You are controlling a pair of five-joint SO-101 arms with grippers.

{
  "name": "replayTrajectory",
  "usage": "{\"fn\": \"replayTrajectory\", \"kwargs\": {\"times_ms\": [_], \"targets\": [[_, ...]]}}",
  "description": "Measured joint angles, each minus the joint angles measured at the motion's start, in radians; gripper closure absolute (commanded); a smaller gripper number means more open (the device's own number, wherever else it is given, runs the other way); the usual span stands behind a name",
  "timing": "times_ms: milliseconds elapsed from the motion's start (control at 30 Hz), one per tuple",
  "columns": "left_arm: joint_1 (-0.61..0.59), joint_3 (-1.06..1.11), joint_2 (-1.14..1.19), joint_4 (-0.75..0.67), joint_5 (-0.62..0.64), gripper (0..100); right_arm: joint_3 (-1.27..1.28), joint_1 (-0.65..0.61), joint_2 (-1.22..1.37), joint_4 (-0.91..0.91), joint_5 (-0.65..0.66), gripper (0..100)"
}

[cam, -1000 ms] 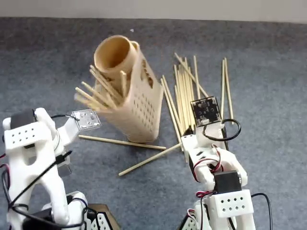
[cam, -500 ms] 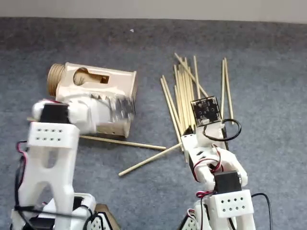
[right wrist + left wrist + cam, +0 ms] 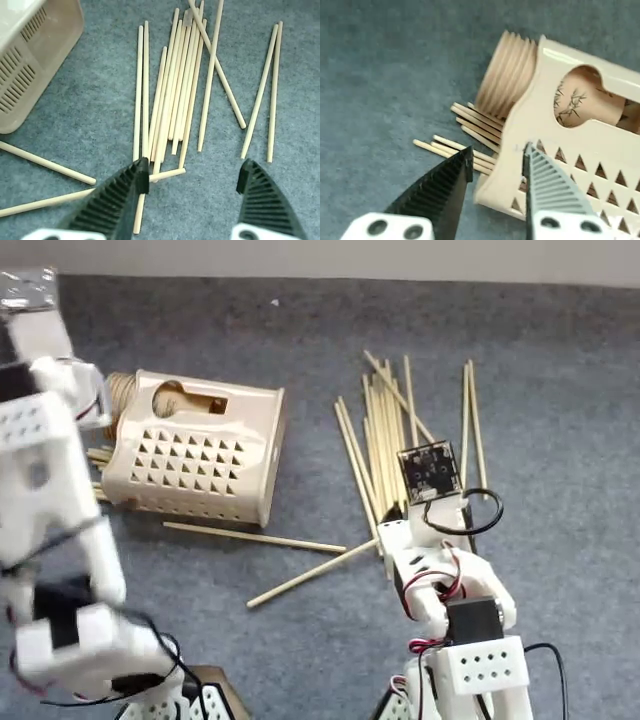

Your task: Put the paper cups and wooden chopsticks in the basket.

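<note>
1. The basket [image 3: 200,455] lies on its side at 10 o'clock on the grey bench [image 3: 570,370], its mouth facing 9 o'clock. The stacked paper cups [image 3: 115,400] jut from that mouth, and a bundle of packed chopsticks [image 3: 470,127] pokes out onto the bench just beside them
2. The left end effector [image 3: 497,150] hangs over the basket's mouth rim, jaws partly apart and gripping nothing. The right end effector [image 3: 194,167] hovers wide open and empty above the near end of the loose chopsticks [image 3: 175,90], heaped at 1 o'clock
3. The task looks about half done, with the cups in and most sticks still out. The next move likely calls for the left arm to close on the rim and stand or steady the basket, while the right drops to pinch a few sticks
4. Two stray sticks [image 3: 250,537] lie at 6 o'clock between the basket and the right arm, and an outlying pair [image 3: 470,420] rests at 2 o'clock. The heap lies flat and overlapping, so a clean pinch may be hard, and the open mouth could let the contents slide out
</note>
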Motion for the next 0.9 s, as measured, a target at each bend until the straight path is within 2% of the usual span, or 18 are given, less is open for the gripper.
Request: {"fn": "replayTrajectory", "kwargs": {"times_ms": [100, 200, 433, 567, 767, 900], "targets": [[0.063, -0.192, 0.170, 0.149, 0.063, 78, 0.000, 0.000, 0.000, 0.000, 0.000, 71.3], [0.121, -0.361, 0.275, 0.230, 0.098, 78, 0.000, 0.000, 0.000, 0.000, 0.000, 71.3], [0.143, -0.502, 0.448, 0.259, 0.109, 78, 0.026, -0.008, 0.000, -0.018, 0.000, 71.3], [0.137, -0.586, 0.459, 0.264, 0.109, 78, -0.006, -0.048, 0.029, -0.089, 0.000, 71.3], [-0.014, -0.729, 0.413, 0.307, 0.104, 78, -0.336, -0.066, 0.394, -0.097, 0.000, 71.3], [-0.101, -0.743, 0.397, 0.310, 0.032, 78, -0.632, -0.170, 0.750, -0.087, 0.000, 71.3]]}}
